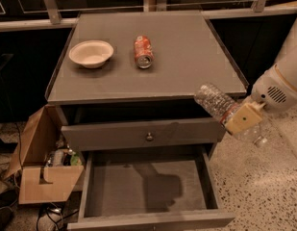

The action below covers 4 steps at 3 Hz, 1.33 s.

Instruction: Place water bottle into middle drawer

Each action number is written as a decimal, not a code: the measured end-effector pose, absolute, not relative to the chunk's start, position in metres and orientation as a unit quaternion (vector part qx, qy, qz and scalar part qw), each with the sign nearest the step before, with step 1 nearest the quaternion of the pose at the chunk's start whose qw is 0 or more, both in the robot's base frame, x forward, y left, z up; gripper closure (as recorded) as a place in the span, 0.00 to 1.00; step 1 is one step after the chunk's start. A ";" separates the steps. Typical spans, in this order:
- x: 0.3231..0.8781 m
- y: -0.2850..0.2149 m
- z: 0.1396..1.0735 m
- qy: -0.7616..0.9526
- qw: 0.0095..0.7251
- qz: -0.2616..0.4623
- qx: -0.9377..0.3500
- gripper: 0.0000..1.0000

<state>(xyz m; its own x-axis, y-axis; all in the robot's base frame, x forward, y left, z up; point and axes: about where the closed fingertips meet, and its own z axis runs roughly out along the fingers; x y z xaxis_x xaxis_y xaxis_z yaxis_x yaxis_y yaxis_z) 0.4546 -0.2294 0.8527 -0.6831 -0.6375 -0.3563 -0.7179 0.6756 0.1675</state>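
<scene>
Our gripper (pixel 241 120) clamps the water bottle (pixel 214 100) mid-air by the near right corner of the bench (pixel 186 76); we should carry it left and low into the open middle drawer (pixel 114 189) before releasing.

Claw (pixel 243 119) at rt hides water bottle (pixel 213 100) middle; arm (pixel 282 81) cropped.

gripper (pixel 243 118), water bottle (pixel 213 100) beside open middle drawer (pixel 114 189)

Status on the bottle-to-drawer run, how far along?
Done: middle drawer stands open; water bottle is grasped. In hand: gripper holds it tilted off the cabinet's right front corner. Left: move over the drawer, lower, release.
</scene>
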 end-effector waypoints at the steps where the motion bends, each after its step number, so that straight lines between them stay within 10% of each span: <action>1: 0.435 -0.220 0.820 0.906 0.125 0.176 -0.365 1.00; 4: 0.413 -0.186 0.763 0.893 0.089 0.244 -0.368 1.00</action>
<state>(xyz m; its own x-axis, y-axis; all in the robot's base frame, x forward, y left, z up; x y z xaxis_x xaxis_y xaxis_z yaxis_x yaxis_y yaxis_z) 0.4129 -0.1859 0.7627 -0.7136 -0.6132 -0.3388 -0.7002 0.6101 0.3707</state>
